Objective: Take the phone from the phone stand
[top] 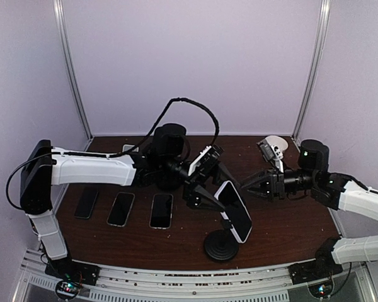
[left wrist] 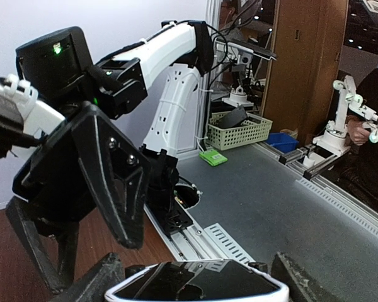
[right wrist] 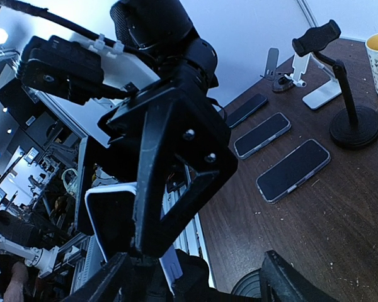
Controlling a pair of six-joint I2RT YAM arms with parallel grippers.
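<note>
The white-cased, black-screened phone [top: 234,211] is found seated on the black round-based phone stand [top: 221,246]; removal is not yet done. The left gripper [top: 209,189] appears clamped across the phone's edges above the stand. The right gripper [top: 247,185] is held near the stand's head, jaws parted, grasping nothing.

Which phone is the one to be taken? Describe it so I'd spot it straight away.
On the dark wooden table, look near the front edge, right of centre, for a black stand with a round base. The phone sits atop it, tilted, in a white case. The three phones to its left lie flat in a row.
</note>
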